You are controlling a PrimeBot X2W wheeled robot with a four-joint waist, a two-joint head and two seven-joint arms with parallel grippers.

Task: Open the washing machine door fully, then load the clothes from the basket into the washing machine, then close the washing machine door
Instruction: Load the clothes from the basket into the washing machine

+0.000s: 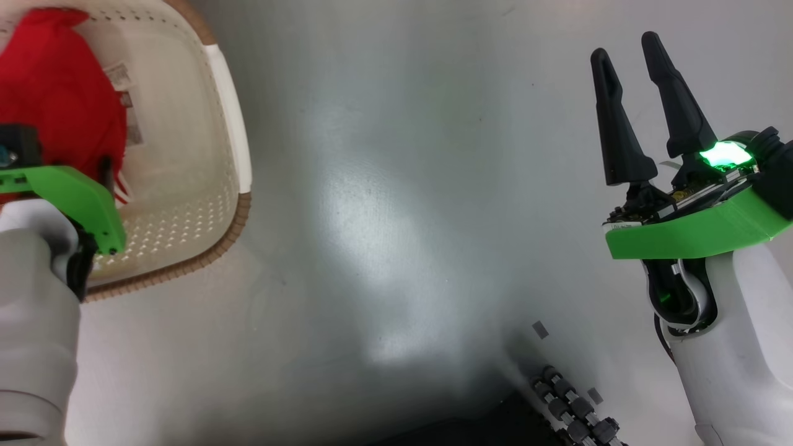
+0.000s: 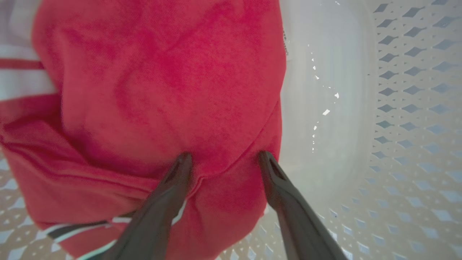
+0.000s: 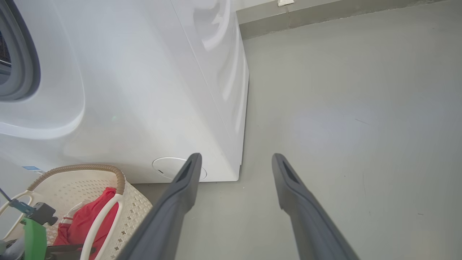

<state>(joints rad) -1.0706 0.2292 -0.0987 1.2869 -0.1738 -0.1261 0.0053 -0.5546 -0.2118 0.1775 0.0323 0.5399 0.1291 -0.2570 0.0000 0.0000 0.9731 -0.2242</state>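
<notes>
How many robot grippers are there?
2. The left gripper, open, reaches into the basket at the red clothes; the right gripper, open, hangs above the floor.

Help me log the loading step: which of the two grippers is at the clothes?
The left gripper: open, tips down on the red clothes inside the basket. The right gripper hangs open above the floor, beside the washing machine.

Grey floor (image 1: 396,186) — basket (image 1: 186,186), washing machine (image 3: 144,90)
</notes>
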